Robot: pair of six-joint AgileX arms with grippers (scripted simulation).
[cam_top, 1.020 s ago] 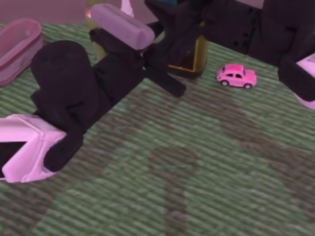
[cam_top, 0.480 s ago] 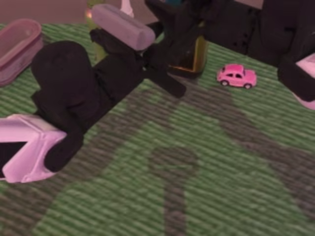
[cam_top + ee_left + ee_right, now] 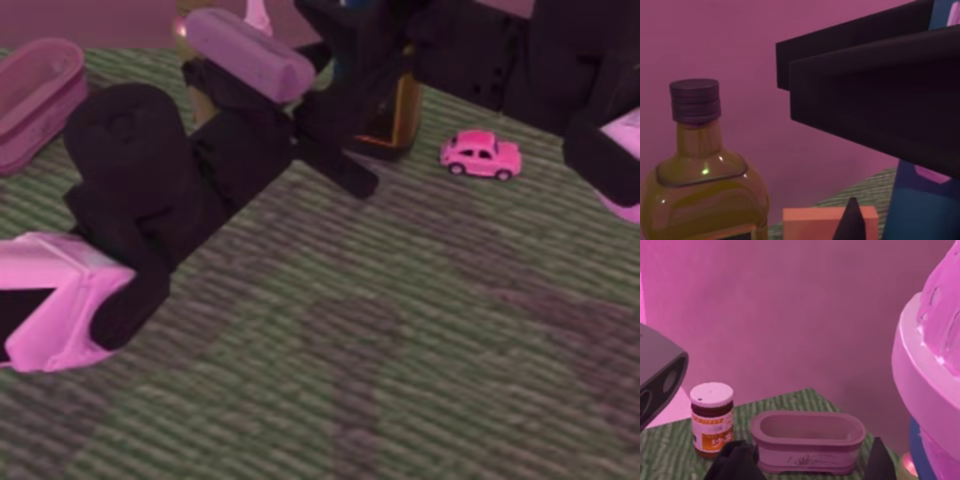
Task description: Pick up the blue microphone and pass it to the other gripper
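One pink toy car (image 3: 481,155), one oval planter (image 3: 807,442), one amber bottle (image 3: 700,190), one white-capped jar (image 3: 712,419), one orange block (image 3: 815,222).

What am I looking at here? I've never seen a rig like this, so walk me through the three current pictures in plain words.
This is a simulated pair of AgileX robot arms at a table covered in green striped cloth. The top view looks down from overhead. The other two views come from cameras on each arm's wrist.

In the top view, the left gripper and right gripper meet at the far edge, in the middle. Between them is the blue microphone, which appears close up in both wrist views. The pictures do not show which gripper is holding it.

On the table are a pink toy car, a pink oblong tub on the left, an amber bottle, a white-lidded jar and an orange block.
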